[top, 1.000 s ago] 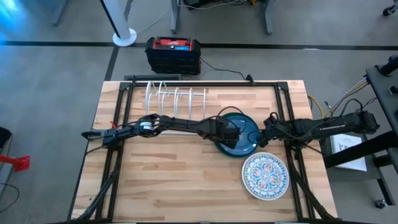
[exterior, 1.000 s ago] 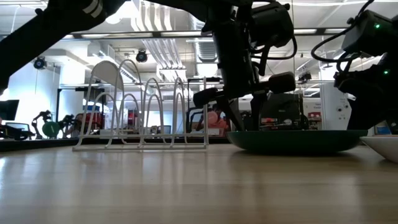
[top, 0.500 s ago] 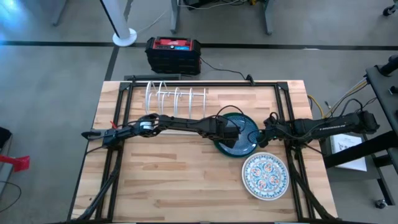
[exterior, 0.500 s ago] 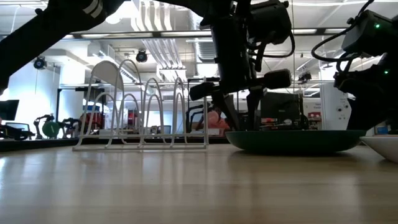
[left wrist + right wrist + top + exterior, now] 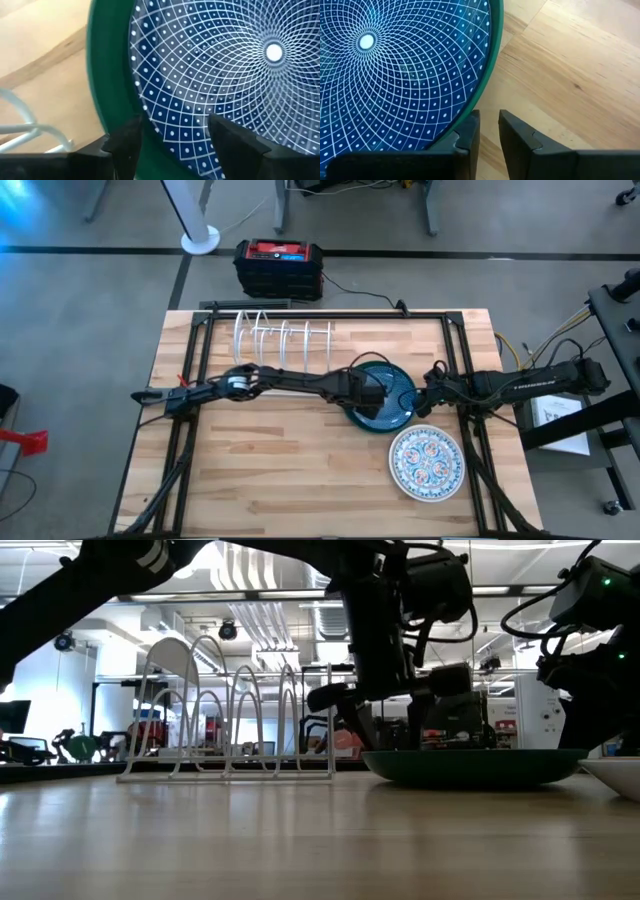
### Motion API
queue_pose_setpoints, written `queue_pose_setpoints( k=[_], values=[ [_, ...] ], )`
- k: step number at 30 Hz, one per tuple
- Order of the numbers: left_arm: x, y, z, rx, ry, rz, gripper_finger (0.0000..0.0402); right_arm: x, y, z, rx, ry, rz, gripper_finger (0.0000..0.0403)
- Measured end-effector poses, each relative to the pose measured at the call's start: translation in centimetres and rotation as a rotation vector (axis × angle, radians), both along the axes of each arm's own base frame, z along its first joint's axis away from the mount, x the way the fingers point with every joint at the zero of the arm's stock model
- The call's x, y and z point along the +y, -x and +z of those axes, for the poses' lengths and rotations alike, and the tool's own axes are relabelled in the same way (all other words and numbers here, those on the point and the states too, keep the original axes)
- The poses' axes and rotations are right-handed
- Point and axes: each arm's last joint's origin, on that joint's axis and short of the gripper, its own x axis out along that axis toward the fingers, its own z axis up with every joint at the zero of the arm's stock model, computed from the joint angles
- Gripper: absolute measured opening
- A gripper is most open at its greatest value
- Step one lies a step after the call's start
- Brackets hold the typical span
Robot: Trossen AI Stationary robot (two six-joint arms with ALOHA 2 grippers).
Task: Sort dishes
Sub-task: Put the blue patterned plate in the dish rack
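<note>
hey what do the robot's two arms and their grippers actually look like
Both arms are dark, nearly black, slim and jointed. The left arm has a silvery joint partway along; the right arm carries pale lettering and loose black cables. The left gripper and right gripper each end in two flat, dark, angular fingers.
</note>
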Motion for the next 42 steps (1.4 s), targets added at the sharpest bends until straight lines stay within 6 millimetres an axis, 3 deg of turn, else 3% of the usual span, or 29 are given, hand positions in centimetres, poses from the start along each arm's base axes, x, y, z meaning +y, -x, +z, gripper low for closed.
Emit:
queue_pose_setpoints(
  k=[10, 42],
  values=[
    [0.06, -0.29, -0.5, -0.008, -0.008, -0.012, 0.0217, -0.01, 0.02, -0.02, 0.004, 0.002, 0.002, 0.0083],
    [0.1, -0.48, 0.47, -0.052, -0.024, -0.04, 0.0217, -0.01, 0.02, -0.1, 0.004, 0.003, 0.005, 0.006]
  ],
)
